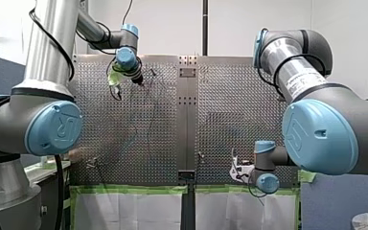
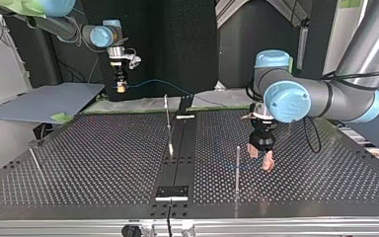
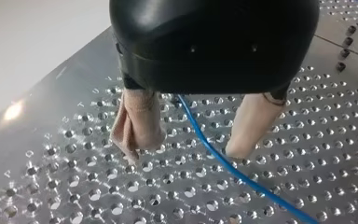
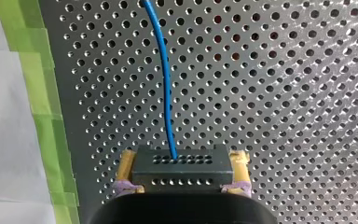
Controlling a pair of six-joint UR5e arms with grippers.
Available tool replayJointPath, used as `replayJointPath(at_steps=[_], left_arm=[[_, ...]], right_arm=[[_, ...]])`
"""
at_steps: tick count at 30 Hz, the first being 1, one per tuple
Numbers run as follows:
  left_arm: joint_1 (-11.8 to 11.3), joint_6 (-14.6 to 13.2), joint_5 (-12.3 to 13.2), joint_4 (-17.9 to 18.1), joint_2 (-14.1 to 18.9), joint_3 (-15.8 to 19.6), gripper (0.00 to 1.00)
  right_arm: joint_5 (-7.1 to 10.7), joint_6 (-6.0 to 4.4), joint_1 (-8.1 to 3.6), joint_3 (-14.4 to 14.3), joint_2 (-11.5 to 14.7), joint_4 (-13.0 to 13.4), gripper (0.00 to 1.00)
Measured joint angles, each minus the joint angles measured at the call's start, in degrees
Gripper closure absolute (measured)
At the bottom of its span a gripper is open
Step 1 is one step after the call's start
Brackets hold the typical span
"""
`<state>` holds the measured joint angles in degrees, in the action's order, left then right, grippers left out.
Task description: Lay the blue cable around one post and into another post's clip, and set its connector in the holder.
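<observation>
My right gripper is shut on the black connector, a block with rows of small holes held between yellow pads. The blue cable runs out of the connector over the perforated plate. In the top view my right gripper hangs above the far edge at the left, and the cable trails from it towards the middle. My left gripper is open low over the plate, its beige fingers either side of the cable. It stands beside a thin post in the top view.
A second post rises near the plate's centre strip. A black holder sits on that strip at the near edge, and another small fixture at the far edge. A thin rod leans at the left. Green tape lines the plate's edge.
</observation>
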<state>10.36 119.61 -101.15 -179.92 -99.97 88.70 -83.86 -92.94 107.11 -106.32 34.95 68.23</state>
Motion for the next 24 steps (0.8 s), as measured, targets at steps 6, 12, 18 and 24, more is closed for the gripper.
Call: replayJointPath(at_steps=[6,12,18,24], left_arm=[[0.09,-0.78,-0.62,-0.03,0.91,0.10,0.00],[0.22,-1.04,-1.18,-0.18,1.77,0.12,0.00],[0.61,-1.81,-1.45,-1.28,2.49,0.38,0.00],[0.30,-2.14,-1.96,-0.84,5.12,2.83,0.00]], right_arm=[[0.00,0.08,-0.07,0.00,0.00,-0.09,1.00],[0.00,0.00,-0.22,0.00,0.00,-0.09,1.00],[0.00,-0.06,-0.33,0.00,0.00,-0.10,1.00],[0.00,-0.13,-0.36,0.00,0.00,-0.10,1.00]])
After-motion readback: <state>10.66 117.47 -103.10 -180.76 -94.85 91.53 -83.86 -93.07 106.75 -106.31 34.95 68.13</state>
